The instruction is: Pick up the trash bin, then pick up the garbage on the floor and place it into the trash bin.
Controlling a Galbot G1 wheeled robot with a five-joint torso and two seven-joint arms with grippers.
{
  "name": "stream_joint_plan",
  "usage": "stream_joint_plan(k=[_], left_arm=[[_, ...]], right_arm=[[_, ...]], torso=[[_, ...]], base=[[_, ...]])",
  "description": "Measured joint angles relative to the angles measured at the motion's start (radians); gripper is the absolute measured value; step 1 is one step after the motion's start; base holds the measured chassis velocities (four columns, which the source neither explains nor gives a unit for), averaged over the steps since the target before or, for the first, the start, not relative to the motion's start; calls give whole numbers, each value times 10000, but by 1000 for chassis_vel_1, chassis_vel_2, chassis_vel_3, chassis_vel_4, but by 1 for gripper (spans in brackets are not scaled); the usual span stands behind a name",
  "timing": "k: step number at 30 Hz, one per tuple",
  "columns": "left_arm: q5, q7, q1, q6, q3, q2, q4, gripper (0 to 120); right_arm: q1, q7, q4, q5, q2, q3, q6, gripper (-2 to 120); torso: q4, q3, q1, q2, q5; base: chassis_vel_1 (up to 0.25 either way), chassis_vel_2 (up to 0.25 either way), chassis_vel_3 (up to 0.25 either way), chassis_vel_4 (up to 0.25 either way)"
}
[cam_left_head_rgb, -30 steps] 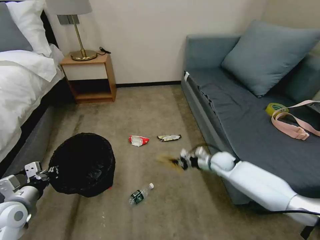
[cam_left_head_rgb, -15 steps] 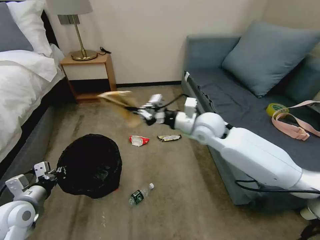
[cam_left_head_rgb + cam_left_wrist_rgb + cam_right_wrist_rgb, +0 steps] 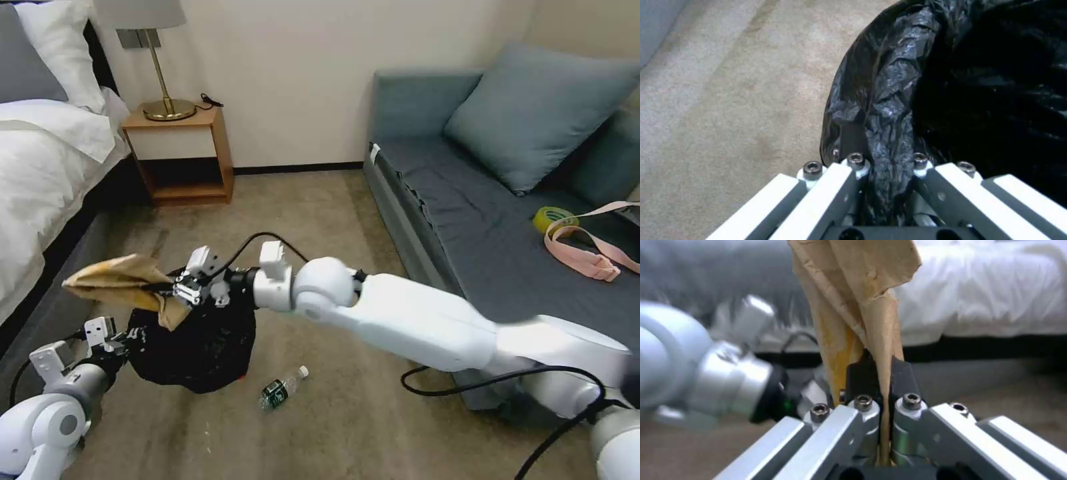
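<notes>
The trash bin [image 3: 200, 347], lined with a crinkly black bag, hangs just above the carpet at the lower left. My left gripper [image 3: 125, 337] is shut on its rim, and the left wrist view shows that gripper [image 3: 887, 160] pinching the folded bag edge of the bin [image 3: 978, 83]. My right arm reaches across the room. Its gripper [image 3: 165, 289] is shut on the crumpled brown paper [image 3: 120, 279], held over the bin's left rim. In the right wrist view the paper [image 3: 862, 290] stands up out of the shut gripper [image 3: 882, 373]. A clear bottle [image 3: 280, 388] with a green label lies on the floor beside the bin.
A bed [image 3: 40, 167] runs along the left, with a wooden nightstand [image 3: 180, 157] and a lamp [image 3: 157, 73] at the wall. The grey sofa [image 3: 480, 220] on the right carries a cushion, a yellow tape roll [image 3: 552, 216] and a pink strap [image 3: 583, 257]. Open carpet lies between.
My right arm has swung left and up with the brown paper, from mid-room to over the bin's rim. The left gripper and the bin have shifted slightly right.
</notes>
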Motion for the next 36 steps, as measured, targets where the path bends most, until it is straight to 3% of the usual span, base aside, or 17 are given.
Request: stream_joint_plan(k=[8,10,17,29,33,36], left_arm=[[22,18,46,-3,23,-93,-34,2],[20,18,46,-10,23,-102,-35,2],[-60,18,33,-14,-11,-74,-35,2],[-92,97,209,-80,-421,-64,82,2],[-83,152,307,-180,-729,-40,288,2],[-85,244,389,-307,-1006,-12,509,2]], right_arm=[[-206,-75,-708,-683,95,-268,108,4],[-252,72,-713,-778,71,-282,20,16],[-333,361,-656,-914,7,-359,-156,39],[-401,465,-640,-1031,-304,-4,-140,85],[-395,159,-868,-1006,-615,369,-36,97],[-391,-560,-1251,-1047,-1046,604,140,99]], torso=[[-1,0,0,0,1],[-1,0,0,0,2],[0,0,0,0,2],[0,0,0,0,3],[1,0,0,0,3],[2,0,0,-1,5]], base=[[0,0,0,0],[0,0,0,0],[0,0,0,0],[0,0,0,0],[0,0,0,0],[0,0,0,0]])
